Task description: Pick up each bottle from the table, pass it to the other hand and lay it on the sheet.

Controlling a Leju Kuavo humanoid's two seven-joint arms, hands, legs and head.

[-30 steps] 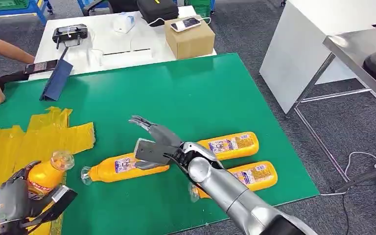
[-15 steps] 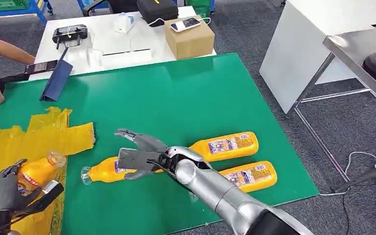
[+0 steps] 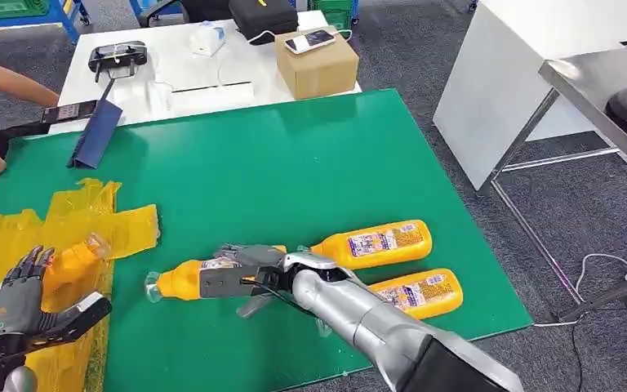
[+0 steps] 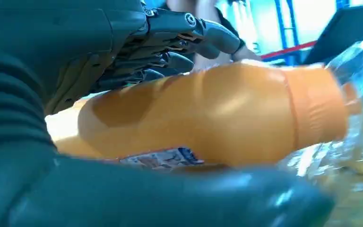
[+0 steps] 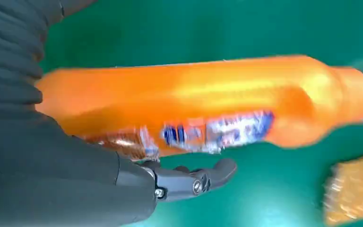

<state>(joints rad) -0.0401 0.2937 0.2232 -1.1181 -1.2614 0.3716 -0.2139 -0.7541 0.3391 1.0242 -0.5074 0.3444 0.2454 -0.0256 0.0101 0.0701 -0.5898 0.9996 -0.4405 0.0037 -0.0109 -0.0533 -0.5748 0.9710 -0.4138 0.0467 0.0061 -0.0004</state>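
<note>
Change: since the earlier pictures the right hand (image 3: 241, 278) has come down from above the green surface (image 3: 294, 171) onto the near-left bottle (image 3: 181, 280); the left hand (image 3: 24, 306) has lowered its bottle to the sheet and its fingers have opened.
Right hand: fingers over the body of the near-left bottle, thumb on the other side; the wrist view (image 5: 75, 156) shows them around it, but whether the grip has closed firmly I cannot tell.
Left hand: fingers spread, loosely cupping the delivered bottle (image 3: 73, 257) without clamping it; the wrist view (image 4: 160, 52) shows fingers arched over the orange body (image 4: 208, 113).
Sheet: crumpled yellow sheet (image 3: 65, 224) at the near-left of the surface, delivered bottle lying on it.
Remaining bottles: upper right bottle (image 3: 375, 241) and lower right bottle (image 3: 416, 292) lying on their sides, near the right edge.
Appearance: orange plastic, clear cap, printed label mid-body.
Handling (judged): full, moderately heavy, stiff but smooth and rounded, so prone to roll or slip; best taken across the labelled middle, near its balance point.
</note>
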